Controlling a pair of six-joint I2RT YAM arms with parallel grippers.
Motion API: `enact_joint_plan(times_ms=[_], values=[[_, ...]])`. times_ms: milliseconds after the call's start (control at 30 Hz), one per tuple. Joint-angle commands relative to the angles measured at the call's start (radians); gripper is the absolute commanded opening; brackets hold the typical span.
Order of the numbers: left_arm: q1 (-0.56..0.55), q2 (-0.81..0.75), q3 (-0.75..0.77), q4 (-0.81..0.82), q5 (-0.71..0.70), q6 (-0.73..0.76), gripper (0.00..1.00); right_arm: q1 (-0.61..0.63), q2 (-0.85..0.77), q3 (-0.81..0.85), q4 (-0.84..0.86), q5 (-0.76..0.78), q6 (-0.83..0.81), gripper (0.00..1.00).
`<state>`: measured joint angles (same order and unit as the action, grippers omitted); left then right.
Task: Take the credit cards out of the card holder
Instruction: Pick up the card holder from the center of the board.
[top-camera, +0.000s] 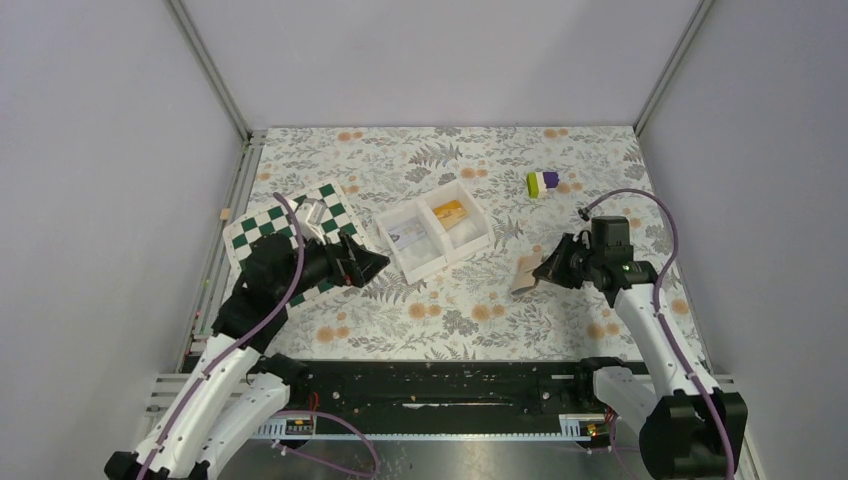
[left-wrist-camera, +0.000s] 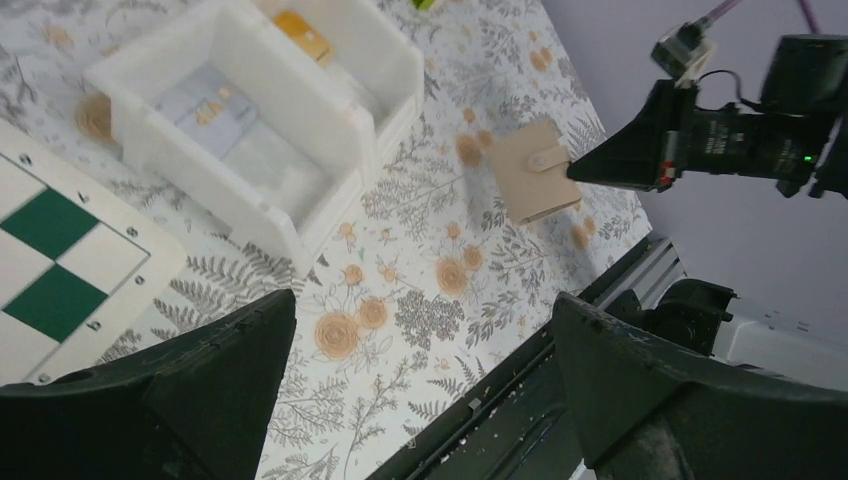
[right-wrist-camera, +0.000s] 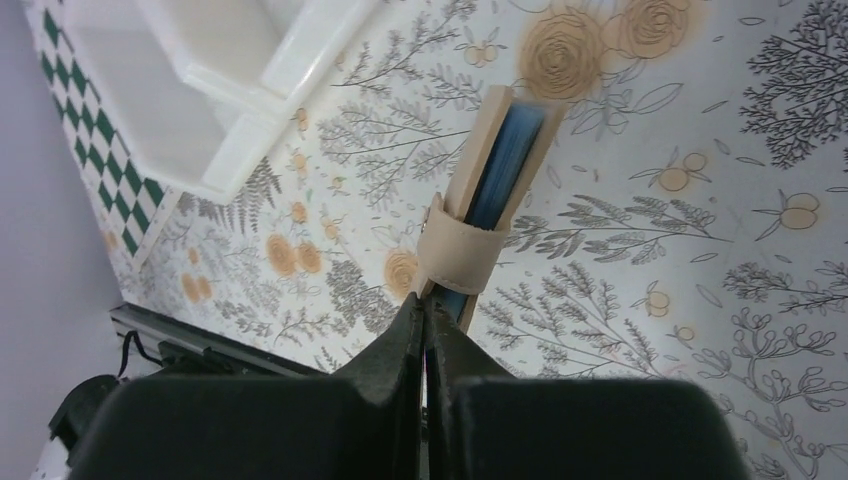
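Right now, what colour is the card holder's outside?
The card holder is tan outside, blue inside; right wrist view shows it best.

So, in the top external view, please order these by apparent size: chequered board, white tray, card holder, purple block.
Largest first:
chequered board, partly under the left arm
white tray
card holder
purple block

Soft, even overhead light fell bright on the floral table (top-camera: 600, 160) with only faint shadows and the top view was sharp, while the wrist views showed the left gripper (left-wrist-camera: 420, 310) and right gripper (right-wrist-camera: 425, 315) as dark, defocused masses, the white tray (left-wrist-camera: 330, 190) slightly glaring and the card holder (right-wrist-camera: 487, 160) blurred at its far end.
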<state>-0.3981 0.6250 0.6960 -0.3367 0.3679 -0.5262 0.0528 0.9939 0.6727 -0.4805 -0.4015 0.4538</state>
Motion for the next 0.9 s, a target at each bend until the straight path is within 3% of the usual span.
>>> enact_joint_plan(times_ms=[0,167,400,500,867], values=[[-0.004,0.021,-0.065,0.121,0.05,-0.098,0.98,0.031,-0.074,0.05,-0.022,-0.096,0.045,0.0],[-0.007,0.078,-0.148,0.28,0.13,-0.186,0.98,0.13,-0.113,0.061,0.008,-0.127,0.088,0.0],[-0.022,0.115,-0.273,0.529,0.207,-0.317,0.99,0.359,-0.12,0.148,0.11,-0.155,0.191,0.0],[-0.033,0.113,-0.338,0.701,0.236,-0.425,0.99,0.418,-0.123,0.191,0.172,-0.173,0.249,0.0],[-0.163,0.192,-0.408,1.144,0.132,-0.684,0.99,0.577,-0.063,0.287,0.402,-0.192,0.423,0.0]])
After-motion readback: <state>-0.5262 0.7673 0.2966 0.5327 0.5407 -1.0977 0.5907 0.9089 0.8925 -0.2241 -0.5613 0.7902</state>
